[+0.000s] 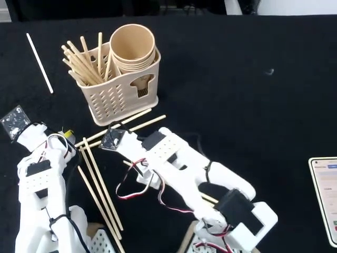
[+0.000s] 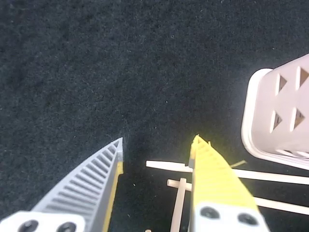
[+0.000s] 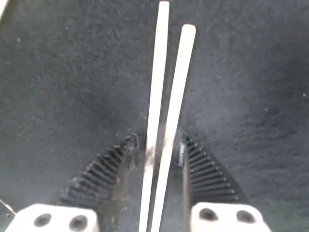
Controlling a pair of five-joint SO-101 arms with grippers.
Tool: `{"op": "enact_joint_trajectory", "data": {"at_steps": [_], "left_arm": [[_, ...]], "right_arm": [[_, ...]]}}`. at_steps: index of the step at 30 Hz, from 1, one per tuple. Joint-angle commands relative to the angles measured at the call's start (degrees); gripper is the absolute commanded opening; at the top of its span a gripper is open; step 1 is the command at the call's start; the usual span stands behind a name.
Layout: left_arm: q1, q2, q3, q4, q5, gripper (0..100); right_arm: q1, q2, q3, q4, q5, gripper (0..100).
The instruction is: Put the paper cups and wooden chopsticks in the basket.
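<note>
Where the right gripper [image 3: 157, 142] was set low over the black tabletop [image 3: 58, 72], its jaws were found parted, straddling a pair of wooden chopsticks [image 3: 158, 72] that lay side by side. Neither ribbed face was seen pressing the wood, so nothing was grasped yet. The straddle was judged a line-up for pinching both sticks at once.

The left gripper [image 2: 158, 140] was likewise spread wide and empty. Its tips were hung above the ends of loose chopsticks [image 2: 178, 203], with the basket [image 2: 275, 121] just beside.

In the high view the basket [image 1: 121, 97] was noted upright. A stack of paper cups [image 1: 132, 47] was already nested in one side, and a sheaf of chopsticks [image 1: 84, 60] was leaned in the other. More sticks [image 1: 103, 184] were scattered between the two arms, and a single stick [image 1: 37, 57] lay well apart, off to the side of the basket. The cups were judged done, the chopsticks only partly.
</note>
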Motion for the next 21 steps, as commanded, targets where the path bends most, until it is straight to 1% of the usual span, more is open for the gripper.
{"op": "enact_joint_trajectory", "data": {"at_steps": [1, 6, 7, 9, 10, 12, 16, 21], "left_arm": [[-0.57, -1.05, -0.75, -0.53, 0.09, 23], [-0.57, -1.05, -0.66, -0.53, 0.09, 23], [-0.57, -1.05, -0.66, -0.53, 0.09, 23], [-0.57, -1.05, -0.75, -0.53, 0.09, 23], [-0.57, -1.05, -0.75, -0.53, 0.09, 23], [-0.57, -1.05, -0.84, -0.53, 0.09, 23], [-0.66, -1.05, -0.84, -0.53, 0.09, 23], [-0.66, -1.05, -0.75, -0.53, 0.09, 23]], "right_arm": [[-0.35, 1.98, -1.98, -2.81, -0.44, 13.6], [-0.44, 9.19, -2.42, -6.59, -0.44, 12.7], [-0.53, 9.98, -2.42, -6.42, -0.18, 10.3], [-0.7, 10.59, -2.77, -5.89, -0.26, 0.5], [-0.7, 10.51, -2.86, -5.1, -0.09, 1.7], [-0.7, 10.07, -2.24, -4.48, 0.0, 0.9], [0.0, 5.32, -1.45, -3.96, 0.0, 1.0], [0.35, -8.4, -3.56, 1.32, 0.0, 1.0]]}}
